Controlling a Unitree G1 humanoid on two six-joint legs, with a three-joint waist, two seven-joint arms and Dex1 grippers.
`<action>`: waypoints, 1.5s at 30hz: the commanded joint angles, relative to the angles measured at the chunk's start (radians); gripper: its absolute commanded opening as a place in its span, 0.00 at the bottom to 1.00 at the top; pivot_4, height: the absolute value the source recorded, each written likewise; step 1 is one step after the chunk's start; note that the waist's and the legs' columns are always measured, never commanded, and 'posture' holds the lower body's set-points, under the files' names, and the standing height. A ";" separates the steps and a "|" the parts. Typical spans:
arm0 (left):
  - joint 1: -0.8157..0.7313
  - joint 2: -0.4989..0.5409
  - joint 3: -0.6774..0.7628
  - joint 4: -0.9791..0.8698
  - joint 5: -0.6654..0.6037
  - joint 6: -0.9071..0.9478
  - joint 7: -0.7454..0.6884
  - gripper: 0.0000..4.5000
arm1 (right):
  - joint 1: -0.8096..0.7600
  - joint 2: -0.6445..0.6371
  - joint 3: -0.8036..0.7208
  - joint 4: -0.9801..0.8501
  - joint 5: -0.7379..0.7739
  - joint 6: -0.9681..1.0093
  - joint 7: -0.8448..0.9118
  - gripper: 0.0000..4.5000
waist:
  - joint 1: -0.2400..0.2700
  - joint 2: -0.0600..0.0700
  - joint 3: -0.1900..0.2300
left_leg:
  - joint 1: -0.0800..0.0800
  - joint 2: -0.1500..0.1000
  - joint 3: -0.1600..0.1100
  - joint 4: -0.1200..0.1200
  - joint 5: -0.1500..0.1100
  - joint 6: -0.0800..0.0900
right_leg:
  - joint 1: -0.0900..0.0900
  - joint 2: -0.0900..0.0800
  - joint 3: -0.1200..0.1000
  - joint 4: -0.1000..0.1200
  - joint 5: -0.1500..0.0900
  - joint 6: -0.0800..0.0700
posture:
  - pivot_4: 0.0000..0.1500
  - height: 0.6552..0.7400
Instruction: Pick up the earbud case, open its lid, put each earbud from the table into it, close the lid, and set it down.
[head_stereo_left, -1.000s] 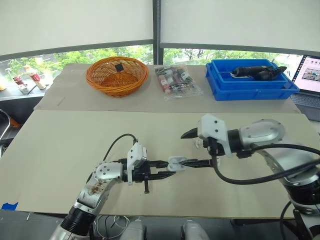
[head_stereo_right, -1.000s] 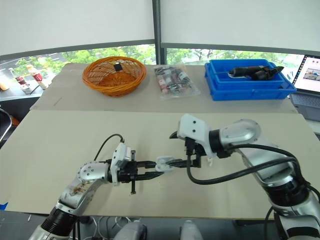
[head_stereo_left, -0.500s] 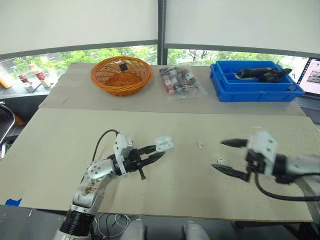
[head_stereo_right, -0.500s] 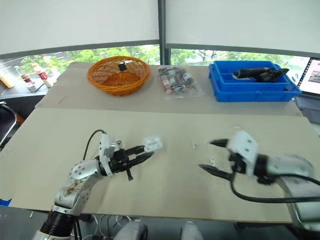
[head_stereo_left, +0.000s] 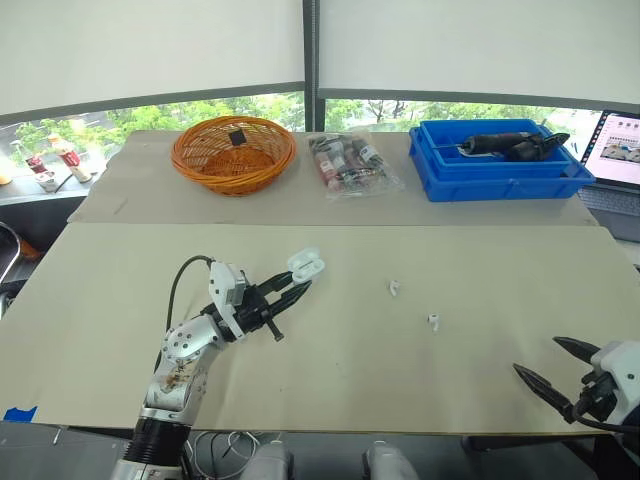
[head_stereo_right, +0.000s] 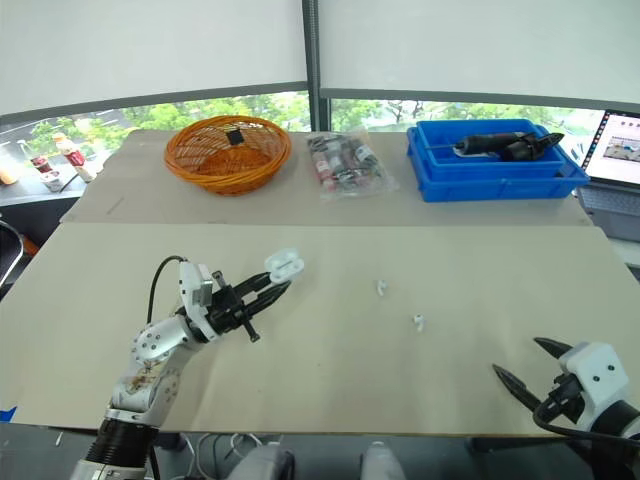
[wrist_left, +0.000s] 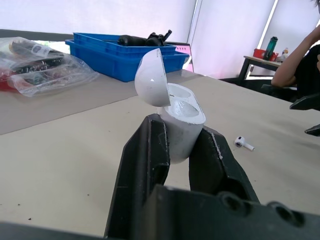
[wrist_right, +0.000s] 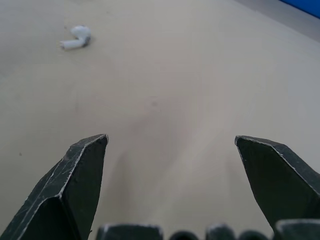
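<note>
The left tool (head_stereo_left: 296, 285) was clamped on the earbud case (head_stereo_left: 306, 266), holding it above the bench (head_stereo_left: 110, 300) at the left-centre. In the left wrist view the 2 black fingers (wrist_left: 145, 150) gripped the case's sides, and its lower body showed between them. The lid (wrist_left: 151, 77) stood hinged open, and what lay in the wells was hard to make out. The nearer earbud (head_stereo_left: 395, 289) and the farther earbud (head_stereo_left: 434, 321) lay on the bench, apart from each other, between the 2 tools. The right tool (head_stereo_left: 538, 356) gaped wide with nothing in it, low at the bench's front right, its arm cut off by the frame edge. A laptop (head_stereo_left: 618, 145) at the far right was cut off too.
</note>
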 joint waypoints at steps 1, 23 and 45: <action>-0.009 0.004 0.011 -0.018 0.002 -0.024 0.006 0.12 | 0.003 -0.005 -0.031 -0.017 0.038 0.003 -0.016 1.00 | -0.001 0.000 0.000 | 0.000 0.000 0.000 0.000 0.000 0.000 | 0.000 0.000 0.000 0.000 0.000 0.000 | 1.00 1.00; -0.010 0.012 -0.023 -0.027 0.014 -0.005 -0.005 0.12 | -0.519 0.182 0.588 -0.363 -0.062 0.570 -0.502 1.00 | 0.005 0.000 -0.001 | -0.004 0.001 -0.002 0.000 0.000 -0.001 | -0.004 0.002 -0.001 0.000 0.001 -0.001 | 1.00 1.00; 0.019 0.028 -0.033 -0.044 0.025 0.000 0.004 0.12 | -0.651 0.553 0.635 -0.052 -0.214 0.694 -0.844 0.94 | -0.010 0.001 -0.002 | -0.002 0.002 -0.002 0.001 0.001 -0.001 | -0.005 0.003 0.001 0.004 0.001 0.000 | 1.00 1.00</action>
